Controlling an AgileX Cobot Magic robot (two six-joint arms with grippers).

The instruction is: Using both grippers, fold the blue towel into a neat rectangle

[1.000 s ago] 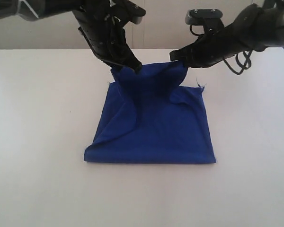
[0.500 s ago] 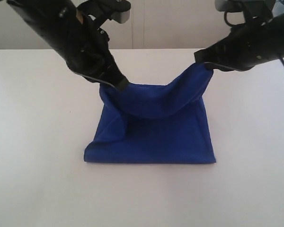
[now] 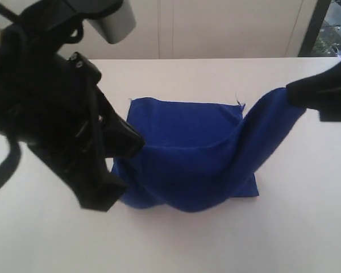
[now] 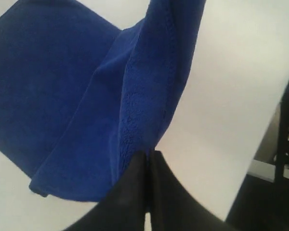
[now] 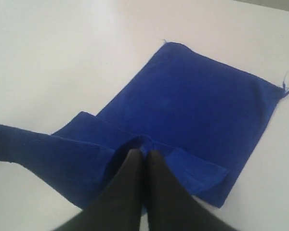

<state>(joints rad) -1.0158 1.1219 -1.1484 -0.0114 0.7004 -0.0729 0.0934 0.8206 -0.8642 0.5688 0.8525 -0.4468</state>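
Clamped shut, left gripper (image 4: 147, 156) and right gripper (image 5: 143, 154) each pinch the blue towel (image 3: 187, 131), apparently by corners; cloth sags between them.

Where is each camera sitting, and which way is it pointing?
Exterior view: off the robot, raised, facing down across the table toward the wall; shows the blue towel slung between left tool and right tool.
Left wrist view: on the left wrist, looking along its shut tool at the pinched towel edge.
Right wrist view: on the right wrist, looking along its shut tool at the towel's flat part.
Shared: all three show the towel and table.
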